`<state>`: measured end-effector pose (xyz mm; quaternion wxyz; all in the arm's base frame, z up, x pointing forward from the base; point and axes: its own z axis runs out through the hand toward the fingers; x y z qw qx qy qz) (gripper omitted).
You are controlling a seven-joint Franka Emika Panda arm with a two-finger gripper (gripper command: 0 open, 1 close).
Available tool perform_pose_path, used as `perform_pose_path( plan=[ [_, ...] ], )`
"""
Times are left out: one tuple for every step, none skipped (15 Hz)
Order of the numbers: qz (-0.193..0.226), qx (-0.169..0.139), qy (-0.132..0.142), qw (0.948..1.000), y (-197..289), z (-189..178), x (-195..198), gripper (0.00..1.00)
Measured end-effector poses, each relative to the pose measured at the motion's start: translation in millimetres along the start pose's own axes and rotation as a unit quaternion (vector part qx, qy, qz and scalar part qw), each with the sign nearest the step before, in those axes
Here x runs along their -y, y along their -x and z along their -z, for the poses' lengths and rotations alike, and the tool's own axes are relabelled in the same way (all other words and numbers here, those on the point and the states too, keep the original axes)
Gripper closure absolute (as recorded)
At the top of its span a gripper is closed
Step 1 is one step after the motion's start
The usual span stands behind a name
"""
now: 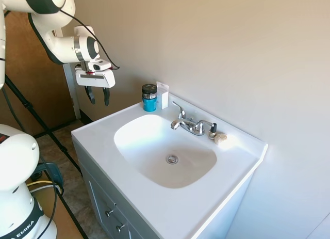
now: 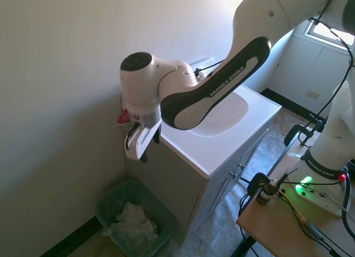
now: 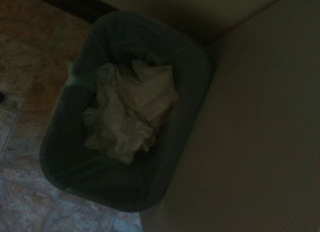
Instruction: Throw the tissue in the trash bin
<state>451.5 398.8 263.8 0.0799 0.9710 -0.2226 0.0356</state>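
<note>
Your white two-finger gripper [image 1: 98,96] hangs spread and empty above the grey-green plastic trash bin [image 2: 111,204] beside the vanity. Crumpled white tissue paper [image 3: 127,111] already lies inside that bin. Lift straight away from the bin, clear of the cabinet wall.

I have the white Franka arm with its black-banded joints reaching out past the end of the vanity, the forearm sloping down from the upper corner of both exterior views. My wrist is bent so the flange faces the floor and the white two-finger gripper with dark fingers [image 1: 98,96] hangs straight down [image 2: 140,149]. In the first exterior view I can see the two fingers spread with a clear gap between them, and nothing sits in that gap. The arm's round white base housing shows at the lower edge of that view.
</note>
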Motion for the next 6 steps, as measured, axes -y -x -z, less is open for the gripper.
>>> perform_pose_path(
  plan=[
    [-0.007, -0.005, -0.003, 1.0, -5, 12, -15, 0.0],
    [-0.017, -0.01, -0.005, 0.9998, -12, 24, -31, 0.0],
    [-0.027, -0.015, -0.008, 0.9995, -19, 34, -47, 0.0],
    [-0.037, -0.019, -0.01, 0.9991, -26, 41, -63, 0.0],
    [-0.045, -0.022, -0.011, 0.9987, -32, 47, -78, 0.0],
    [-0.053, -0.023, -0.015, 0.9982, -39, 53, -91, 0.0]
  ],
)
